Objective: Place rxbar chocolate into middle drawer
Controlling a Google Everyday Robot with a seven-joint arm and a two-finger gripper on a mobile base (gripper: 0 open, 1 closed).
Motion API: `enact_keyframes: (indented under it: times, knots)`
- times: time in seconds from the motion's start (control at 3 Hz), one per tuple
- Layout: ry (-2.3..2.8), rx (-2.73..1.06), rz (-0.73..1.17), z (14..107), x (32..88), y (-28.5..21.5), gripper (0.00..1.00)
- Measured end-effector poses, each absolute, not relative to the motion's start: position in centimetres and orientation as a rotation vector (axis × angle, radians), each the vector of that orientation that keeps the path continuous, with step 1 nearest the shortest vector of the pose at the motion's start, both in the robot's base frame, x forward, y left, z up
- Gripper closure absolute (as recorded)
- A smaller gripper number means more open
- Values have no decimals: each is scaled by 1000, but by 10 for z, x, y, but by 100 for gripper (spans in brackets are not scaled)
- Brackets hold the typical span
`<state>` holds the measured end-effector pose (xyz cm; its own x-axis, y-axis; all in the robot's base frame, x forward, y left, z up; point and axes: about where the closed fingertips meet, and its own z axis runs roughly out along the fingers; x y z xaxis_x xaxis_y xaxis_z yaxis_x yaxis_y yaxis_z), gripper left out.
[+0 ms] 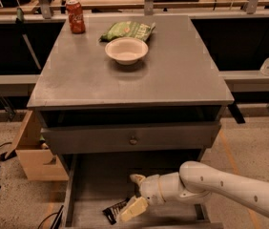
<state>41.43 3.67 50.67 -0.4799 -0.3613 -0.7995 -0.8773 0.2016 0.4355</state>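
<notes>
The middle drawer (96,175) is pulled open below the cabinet top, its pale floor showing. The rxbar chocolate (111,213), a black wrapper with white lettering, lies flat on the drawer floor near the front. My gripper (134,193) is inside the drawer just right of the bar, on a white arm reaching in from the lower right. Its fingers are spread apart. The lower finger (133,209) sits against the bar's right end, and the upper finger (137,178) is clear of it.
A grey drawer front with a round knob (132,140) is just above the open drawer. On the cabinet top stand a white bowl (126,50), a green chip bag (127,30) and a red can (75,16). A cardboard box (34,151) stands on the floor at the left.
</notes>
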Motion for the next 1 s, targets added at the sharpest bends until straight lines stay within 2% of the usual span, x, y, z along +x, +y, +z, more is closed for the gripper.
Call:
enact_keyframes:
  times: [0.67,1.0]
  knots:
    - [1864,-1006,1314,593,395,1,0]
    - [1747,-904,1262,653,386,-32,0]
